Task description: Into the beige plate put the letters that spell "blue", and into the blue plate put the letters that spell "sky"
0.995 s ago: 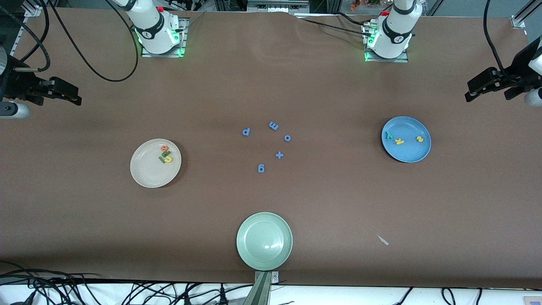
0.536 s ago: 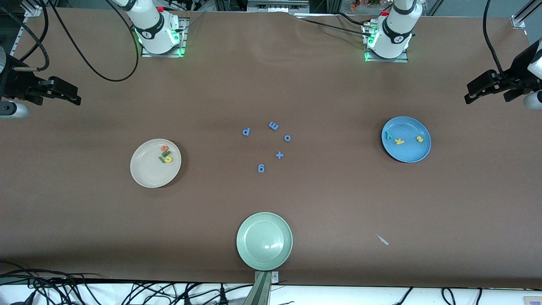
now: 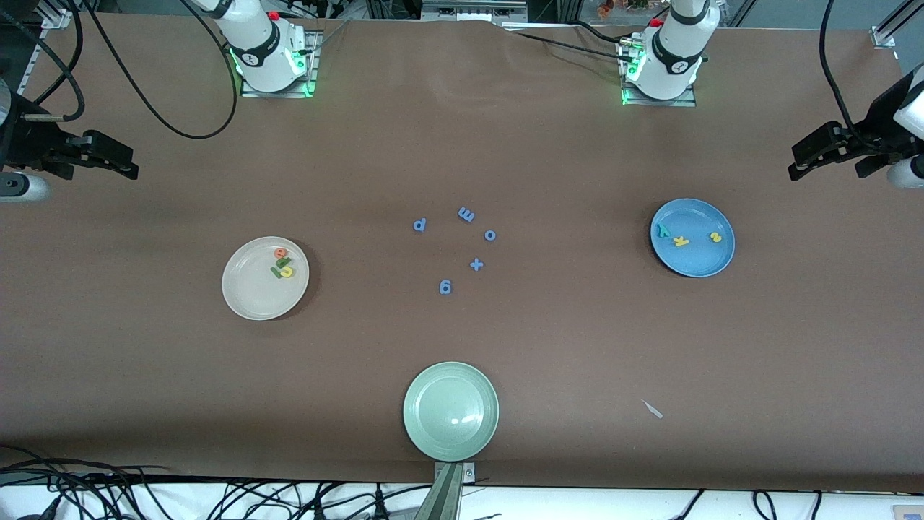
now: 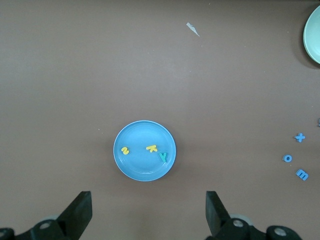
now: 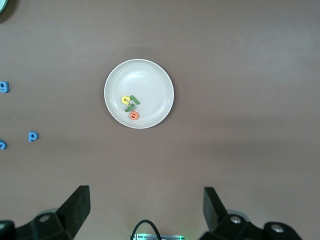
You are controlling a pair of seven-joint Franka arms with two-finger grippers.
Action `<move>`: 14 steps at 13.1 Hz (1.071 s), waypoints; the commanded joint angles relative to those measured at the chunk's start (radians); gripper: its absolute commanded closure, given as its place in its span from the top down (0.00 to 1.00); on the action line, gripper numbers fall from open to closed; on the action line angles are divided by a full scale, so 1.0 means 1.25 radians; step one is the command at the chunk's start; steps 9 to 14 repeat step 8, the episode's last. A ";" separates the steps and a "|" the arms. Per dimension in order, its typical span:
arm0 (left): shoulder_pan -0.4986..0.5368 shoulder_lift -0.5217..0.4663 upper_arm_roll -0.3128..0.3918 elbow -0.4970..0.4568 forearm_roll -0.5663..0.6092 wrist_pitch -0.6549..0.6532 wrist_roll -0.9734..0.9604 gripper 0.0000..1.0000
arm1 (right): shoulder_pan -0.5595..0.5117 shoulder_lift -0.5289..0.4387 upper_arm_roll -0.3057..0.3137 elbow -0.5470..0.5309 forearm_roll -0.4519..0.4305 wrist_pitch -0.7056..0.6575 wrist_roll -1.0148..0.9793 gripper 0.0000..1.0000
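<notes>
1. Since the earlier frame only the left gripper [image 3: 798,170] has shifted, edging slightly toward the table's middle; letters and plates lie unchanged.
2. From the front view I see the beige plate [image 3: 249,296] toward the right arm's end, holding the letters that spell "blue" [image 3: 281,264] bunched near its rim: orange e, green pieces, yellow u.
3. Same view: the blue plate [image 3: 696,261] toward the left arm's end carries the letters that spell "sky" [image 3: 681,238], the s apart from the k and y.
4. Blue letters [image 3: 465,214] and a plus sign [image 3: 476,264] lie between the plates; a pale green plate [image 3: 450,411] sits nearest the camera.
5. Right gripper [image 3: 130,166] waits raised at its table end.
6. Left wrist view: fingers [image 4: 80,212] spread wide, holding nothing, high over the table beside the blue plate.
7. Right wrist view: fingers [image 5: 77,207] equally wide apart, empty, looking down on the beige plate.
</notes>
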 commanded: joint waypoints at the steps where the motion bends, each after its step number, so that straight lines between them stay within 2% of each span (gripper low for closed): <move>1: -0.002 -0.003 -0.003 0.004 -0.018 0.005 0.018 1.00 | -0.005 0.005 0.001 0.012 0.006 0.001 -0.016 1.00; 14: -0.003 -0.001 -0.003 0.015 -0.024 0.005 0.020 1.00 | -0.004 0.005 0.003 0.012 0.010 0.004 -0.016 1.00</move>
